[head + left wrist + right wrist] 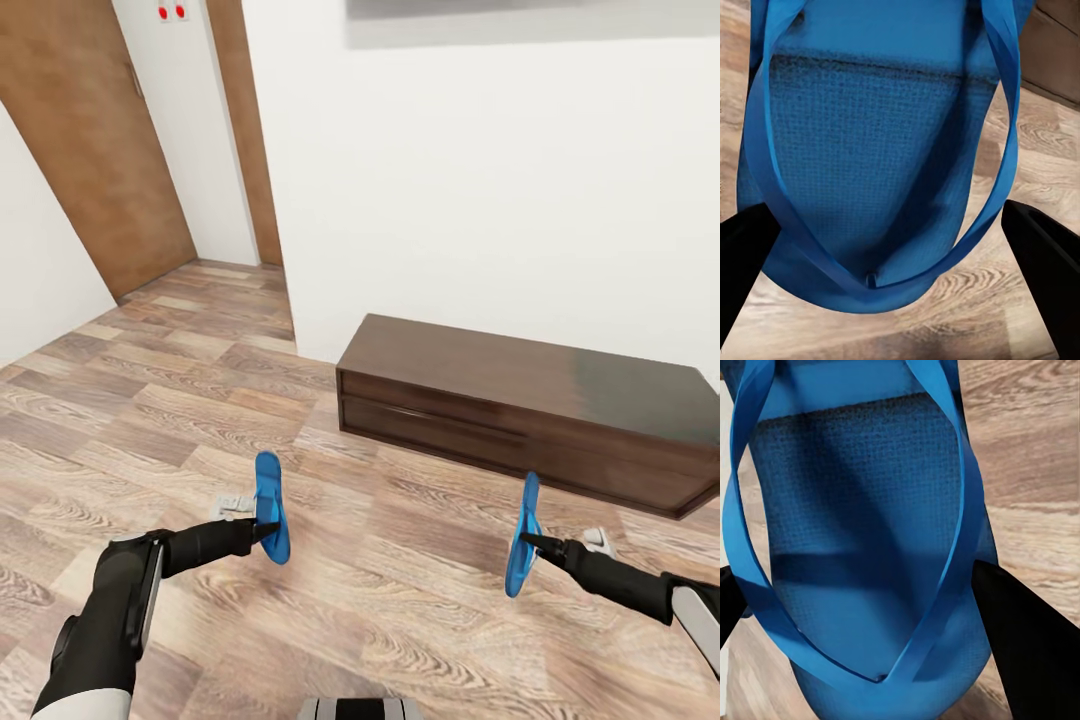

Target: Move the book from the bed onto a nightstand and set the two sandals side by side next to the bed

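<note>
Blue, twice over: one sandal per hand, both carried clear of the floor.

- Left hand [262,530]: clenched on the left sandal [270,505], held on edge, sole upright, above the plank floor [180,420]. In the left wrist view its black fingers [1042,262] flank the toe end, strap loop [999,150] facing the camera.
- Right hand [527,541]: clenched likewise on the right sandal [522,535], also on edge. The right wrist view gives a finger [1027,645] alongside the textured footbed.
- Sandals well apart from each other, one at each side of the robot.
- Farther off: long low dark cabinet [530,410] against the white wall [480,180]; judged too long to be a nightstand.
- Farthest: brown door [95,150] at the left, with two small red marks on the wall above.

Step in hand, as judged: transport of the pair; nothing set down yet. Next move calls for turning or driving until the bed shows, then lowering both sandals flat onto the floor beside it, close and parallel. The book step looks untouched.

Hard to make out: exact finger contact, masked by the sandals in both wrist views. Cabinet's right end is cut off by the frame edge.
</note>
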Tool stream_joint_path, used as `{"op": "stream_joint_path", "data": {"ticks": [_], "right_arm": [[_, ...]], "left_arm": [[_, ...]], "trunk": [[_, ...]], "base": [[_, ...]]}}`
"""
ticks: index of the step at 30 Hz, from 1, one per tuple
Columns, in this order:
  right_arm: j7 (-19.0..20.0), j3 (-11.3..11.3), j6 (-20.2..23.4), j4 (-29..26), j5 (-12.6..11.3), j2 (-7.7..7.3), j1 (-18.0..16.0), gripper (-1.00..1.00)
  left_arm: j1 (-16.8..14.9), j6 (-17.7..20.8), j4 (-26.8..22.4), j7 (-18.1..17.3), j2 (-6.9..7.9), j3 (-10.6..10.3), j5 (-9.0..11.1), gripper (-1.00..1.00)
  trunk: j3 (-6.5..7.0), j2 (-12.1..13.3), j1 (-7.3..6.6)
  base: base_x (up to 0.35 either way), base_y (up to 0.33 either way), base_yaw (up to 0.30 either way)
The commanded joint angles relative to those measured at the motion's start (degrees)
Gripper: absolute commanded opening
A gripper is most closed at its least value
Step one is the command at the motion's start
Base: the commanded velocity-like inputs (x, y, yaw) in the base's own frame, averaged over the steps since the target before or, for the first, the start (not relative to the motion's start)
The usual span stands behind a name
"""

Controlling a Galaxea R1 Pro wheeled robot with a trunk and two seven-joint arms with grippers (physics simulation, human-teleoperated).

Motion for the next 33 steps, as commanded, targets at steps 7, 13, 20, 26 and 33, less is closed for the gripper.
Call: {"op": "stream_joint_path", "data": {"ticks": [7,13,20,26,33], "right_arm": [[-0.16,0.30,-4.26,8.10,15.20,0.58,-0.03,-1.00],[-0.29,0.57,-24.45,23.44,22.87,0.68,-0.01,-1.00],[-0.35,0.43,-32.10,35.16,23.22,1.45,0.02,-1.00],[-0.47,0.01,-36.55,39.08,23.24,1.52,0.00,-1.00],[-0.57,-0.01,-40.01,39.69,23.21,1.53,0.02,-1.00]], "left_arm": [[-0.08,-3.93,11.38,1.64,0.35,0.53,-0.88,-1.00],[-0.08,-16.78,29.62,17.64,1.13,1.02,-0.65,-1.00],[-0.07,-31.17,44.70,28.26,2.36,4.58,-0.59,-1.00],[-0.07,-37.13,51.33,33.72,3.14,5.74,-0.64,-1.00],[-0.05,-39.91,53.45,34.59,3.09,5.80,-0.65,-1.00]], "trunk": [[1.51,0.08,-0.19],[2.84,0.16,-0.34],[4.39,0.25,-0.52],[5.72,0.33,-0.68],[7.27,0.43,-0.86]], "base": [[0.000,0.000,0.000],[0.000,0.000,0.000],[0.000,0.000,0.000],[0.000,0.000,0.000],[0.000,0.000,0.000]]}}
